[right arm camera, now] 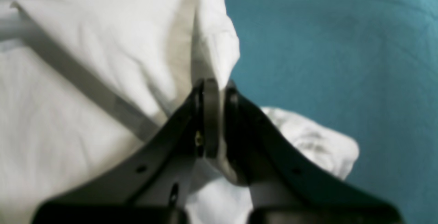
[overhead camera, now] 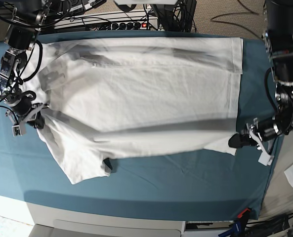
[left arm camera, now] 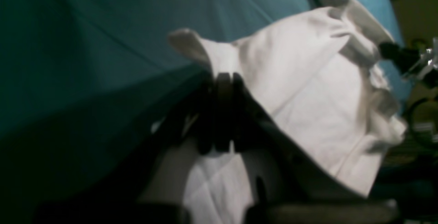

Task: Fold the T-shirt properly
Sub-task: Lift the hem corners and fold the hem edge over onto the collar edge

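T-shirt (overhead camera: 141, 94) on show, big and white, spread wide across the teal table cloth (overhead camera: 186, 182), with its long top edge running along the far side of the table. The near edge is raised and pulled taut between the two arms, throwing a dark band of shadow across the fabric below it. One short sleeve (overhead camera: 84, 168) hangs down onto the cloth at the front.

Over to the left gripper (overhead camera: 237, 140), on the base view's right: jaws pressed together on the shirt's hem corner. The left wrist view confirms it, the left gripper (left arm camera: 224, 80) pinching a fold of white fabric that billows away from it, with teal cloth beyond.

Now the right gripper (overhead camera: 35, 109), at the other end: clamped tight on the shirt near the sleeve side. From its own camera the right gripper (right arm camera: 215, 87) has a thin pleat of white cloth squeezed between closed fingers (right arm camera: 210, 114), with the shirt body filling the left and bare teal on the right. A bunched bit of sleeve lies just beside it.
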`<action>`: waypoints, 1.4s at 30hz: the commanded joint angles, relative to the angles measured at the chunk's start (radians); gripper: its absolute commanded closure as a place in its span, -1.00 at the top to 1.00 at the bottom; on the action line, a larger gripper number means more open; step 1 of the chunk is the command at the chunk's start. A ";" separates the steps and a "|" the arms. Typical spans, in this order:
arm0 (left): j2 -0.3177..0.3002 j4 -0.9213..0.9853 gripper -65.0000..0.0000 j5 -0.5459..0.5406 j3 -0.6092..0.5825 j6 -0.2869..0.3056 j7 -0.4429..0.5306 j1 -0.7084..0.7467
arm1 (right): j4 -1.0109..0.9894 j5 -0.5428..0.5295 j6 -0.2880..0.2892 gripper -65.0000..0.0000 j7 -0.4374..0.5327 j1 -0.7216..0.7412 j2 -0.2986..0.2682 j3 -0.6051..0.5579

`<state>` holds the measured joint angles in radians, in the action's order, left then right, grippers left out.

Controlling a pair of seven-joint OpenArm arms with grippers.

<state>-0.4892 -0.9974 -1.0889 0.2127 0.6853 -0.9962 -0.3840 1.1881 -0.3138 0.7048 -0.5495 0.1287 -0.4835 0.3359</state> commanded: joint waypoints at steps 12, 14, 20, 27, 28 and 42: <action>-0.032 -0.277 -1.00 -0.049 0.045 0.008 -0.029 0.159 | 0.156 -0.079 -0.007 -1.00 -0.055 -0.117 -0.085 0.058; -0.032 -0.310 -1.00 -0.049 0.085 0.007 -0.029 0.185 | 0.179 -0.094 -0.007 -1.00 -0.062 -0.143 -0.085 0.085; -0.032 -0.404 -1.00 -0.059 0.179 -0.015 -0.044 0.273 | 0.226 -0.168 -0.007 -1.00 -0.111 -0.215 -0.099 0.147; -0.032 -0.481 -1.00 -0.069 0.181 -0.014 -0.059 0.367 | 0.239 -0.169 -0.007 -1.00 -0.125 -0.274 -0.099 0.194; -0.032 -0.493 -1.00 -0.069 0.181 -0.014 -0.063 0.377 | 0.239 -0.169 -0.007 -1.00 -0.124 -0.279 -0.099 0.198; -0.032 -0.590 -1.00 -0.068 0.181 -0.014 -0.081 0.507 | 0.239 -0.198 -0.007 -1.00 -0.204 -0.290 -0.151 0.201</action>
<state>-0.5014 -1.5707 -1.1378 0.3836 0.6670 -1.0927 0.1318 1.4094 -0.5114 0.7116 -0.7681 -0.1719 -0.5987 0.5190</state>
